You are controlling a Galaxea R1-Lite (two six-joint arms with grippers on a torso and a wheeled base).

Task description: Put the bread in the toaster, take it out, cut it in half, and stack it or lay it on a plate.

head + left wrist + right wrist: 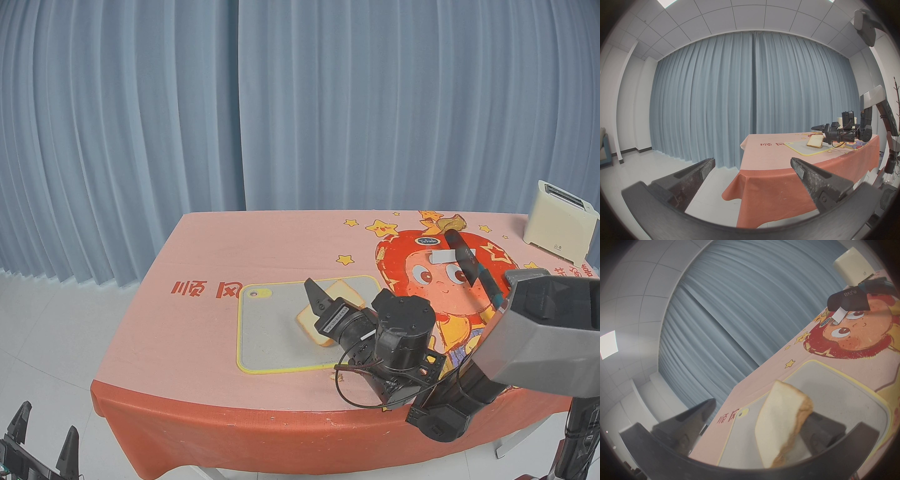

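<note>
A slice of bread point(781, 424) stands tilted on the grey, yellow-rimmed cutting board point(269, 337), leaning against one finger point(823, 429) of my right gripper point(315, 309). That gripper is open, its other finger point(690, 421) well apart from the slice. From the left wrist view the bread point(815, 141) is propped up on the board point(800, 149) at the right gripper point(819, 133). The cream toaster point(559, 222) stands at the table's far right corner. My left gripper point(40, 437) hangs open and empty, low and off the table's near left side.
A knife point(472, 265) with a black blade and teal handle lies on the cartoon print behind the board, a white label point(445, 256) beside it. The table's left half is pink cloth point(187, 325) with red characters. Curtains hang behind the table.
</note>
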